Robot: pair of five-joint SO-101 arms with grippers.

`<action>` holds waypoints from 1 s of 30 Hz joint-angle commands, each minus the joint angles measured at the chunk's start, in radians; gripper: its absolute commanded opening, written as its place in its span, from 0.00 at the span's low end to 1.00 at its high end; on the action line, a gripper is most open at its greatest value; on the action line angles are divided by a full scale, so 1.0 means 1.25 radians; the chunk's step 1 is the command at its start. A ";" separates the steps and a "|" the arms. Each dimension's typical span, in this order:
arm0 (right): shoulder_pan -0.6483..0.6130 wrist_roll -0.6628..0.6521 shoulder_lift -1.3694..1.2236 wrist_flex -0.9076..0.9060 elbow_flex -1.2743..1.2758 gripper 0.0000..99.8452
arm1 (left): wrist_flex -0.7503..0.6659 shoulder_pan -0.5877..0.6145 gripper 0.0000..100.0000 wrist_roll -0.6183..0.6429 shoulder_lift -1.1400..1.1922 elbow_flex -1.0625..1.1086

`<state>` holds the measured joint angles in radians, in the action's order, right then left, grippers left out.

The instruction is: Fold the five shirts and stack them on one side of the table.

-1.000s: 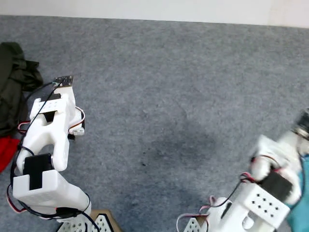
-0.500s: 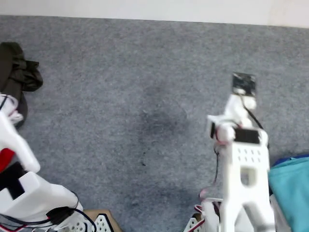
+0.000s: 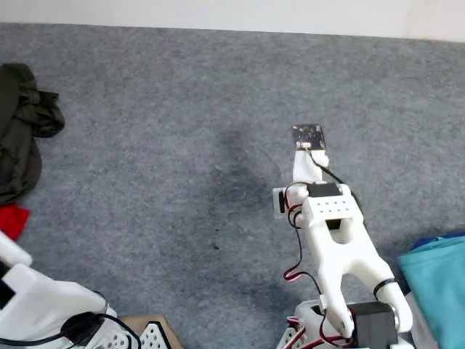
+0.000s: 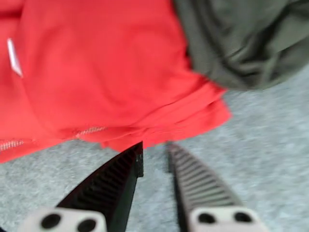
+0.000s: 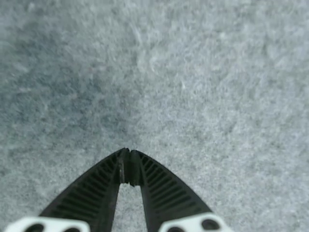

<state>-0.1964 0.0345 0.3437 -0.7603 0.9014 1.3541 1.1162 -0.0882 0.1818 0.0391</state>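
A red shirt point(image 4: 96, 72) lies crumpled beside a dark olive shirt point(image 4: 241, 43) on the grey carpet-like table top. My left gripper point(image 4: 154, 152) hovers just off the red shirt's hem, narrowly open and holding nothing. From the high view the red shirt point(image 3: 10, 219) and olive shirt point(image 3: 22, 123) sit at the left edge, with the left arm point(image 3: 43, 313) in the near-left corner. The right arm point(image 3: 327, 218) stretches toward the table's middle. My right gripper point(image 5: 129, 157) is shut and empty above bare grey surface. Folded teal and blue shirts point(image 3: 436, 280) lie at the near right.
The grey table top point(image 3: 182, 109) is bare across the middle and back. A pale wall strip point(image 3: 232, 13) runs along the far edge. A brown base plate point(image 3: 145, 323) shows between the arm mounts at the front.
The right arm swung from the teal stack at the right edge to the table's middle. The left arm pulled back from the left-centre to the near-left corner, by the red shirt.
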 commanded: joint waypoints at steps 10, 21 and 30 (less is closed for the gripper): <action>-0.007 -0.011 -0.006 0.017 -0.002 0.01 | 0.006 0.143 0.17 -0.129 0.098 -0.082; -0.004 -0.012 -0.007 0.044 0.001 0.01 | -0.011 0.136 0.17 -0.173 0.105 -0.224; -0.004 -0.012 -0.007 0.044 0.001 0.01 | -0.068 0.142 0.17 -0.174 0.106 -0.244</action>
<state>-0.1964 0.0330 0.3314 -0.7234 0.9076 1.2850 1.2881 -0.2938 0.3230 -0.2263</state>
